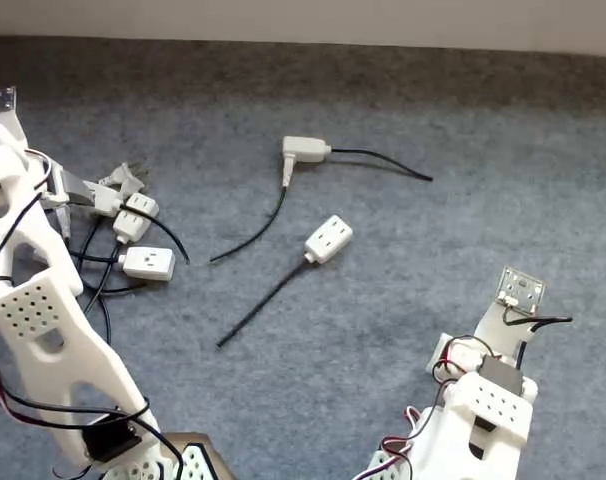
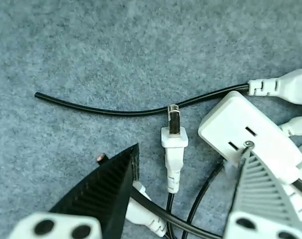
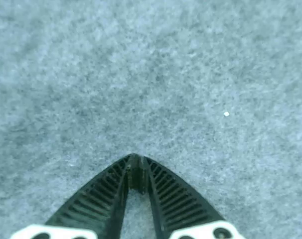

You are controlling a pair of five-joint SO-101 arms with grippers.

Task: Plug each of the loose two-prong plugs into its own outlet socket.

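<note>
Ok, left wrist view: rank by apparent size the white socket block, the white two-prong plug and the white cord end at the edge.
1. White socket block.
2. White two-prong plug.
3. White cord end; cropped, so unsure against the plug.

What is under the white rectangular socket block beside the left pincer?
A thin black cord slips beneath the edge of the white rectangular socket block; where it leads underneath is covered.

surface: grey carpet-like mat (image 1: 463,250) | far edge: pale strip (image 1: 383,20) | light: even, soft shadows
</note>
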